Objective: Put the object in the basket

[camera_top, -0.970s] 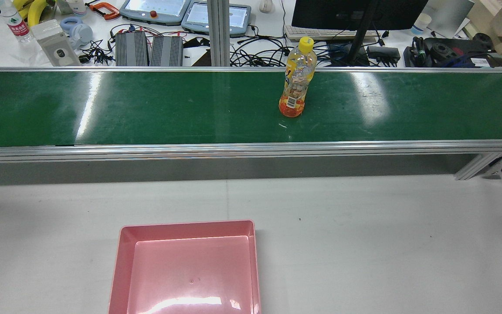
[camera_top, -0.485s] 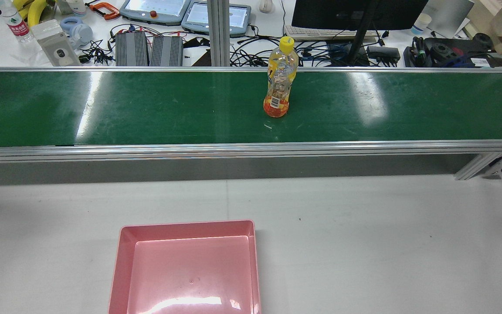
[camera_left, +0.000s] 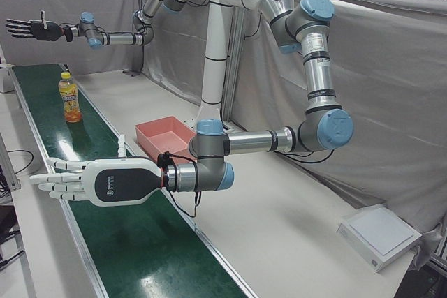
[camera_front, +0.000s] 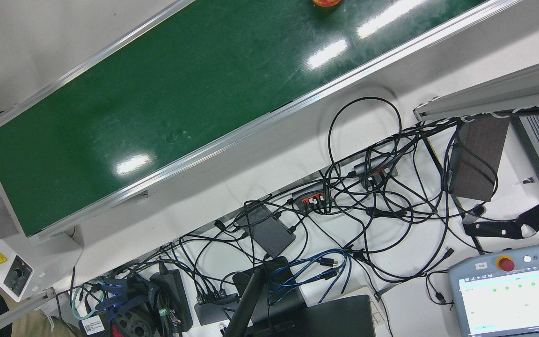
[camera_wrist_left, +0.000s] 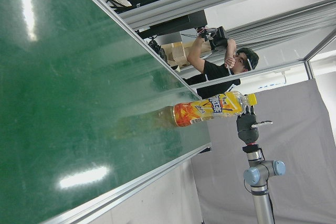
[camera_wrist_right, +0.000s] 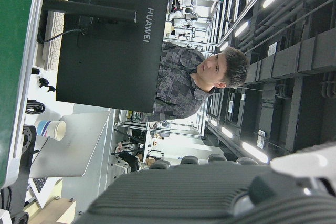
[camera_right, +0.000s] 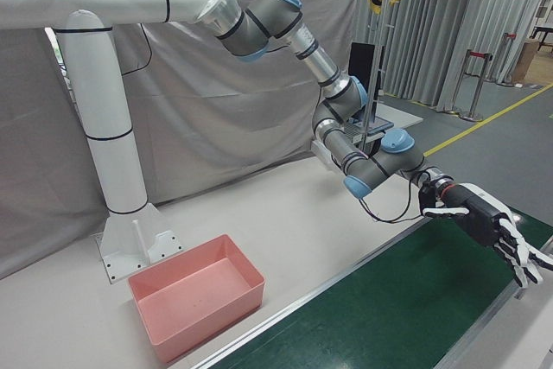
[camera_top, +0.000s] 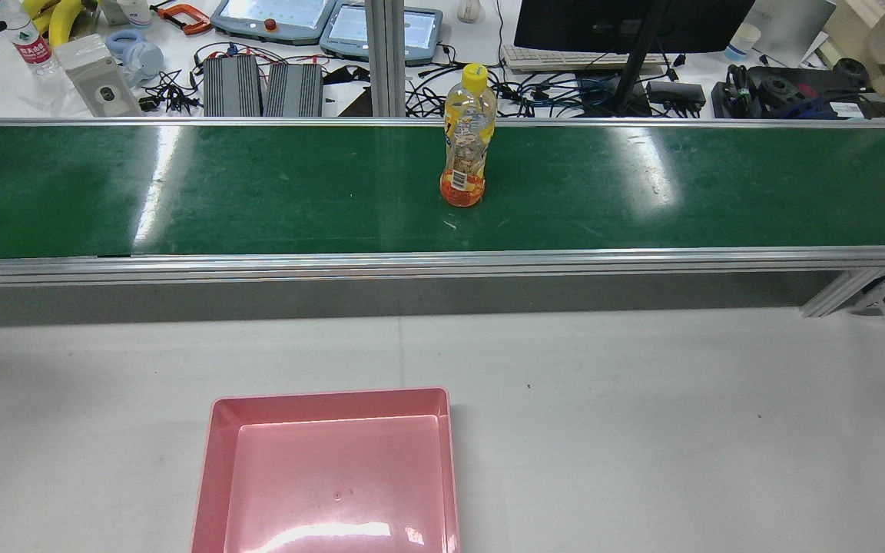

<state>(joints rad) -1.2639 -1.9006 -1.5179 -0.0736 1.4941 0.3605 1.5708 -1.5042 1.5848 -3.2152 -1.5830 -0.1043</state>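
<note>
Left hand of mine hung flat over the near end of the belt, fingers straight and apart, holding nothing. My right hand was spread just as wide above the other end, also with nothing in it. Only the left-front view showed both arms; the rear view had neither, just the bottle upright on the belt, midway across it and about mid-length. The front view caught only the bottle's orange base at its top edge. My left hand view had the bottle with my right hand well beyond it. The pink basket sat on the white table, well apart from the bottle, its floor bare apart from glare.
</note>
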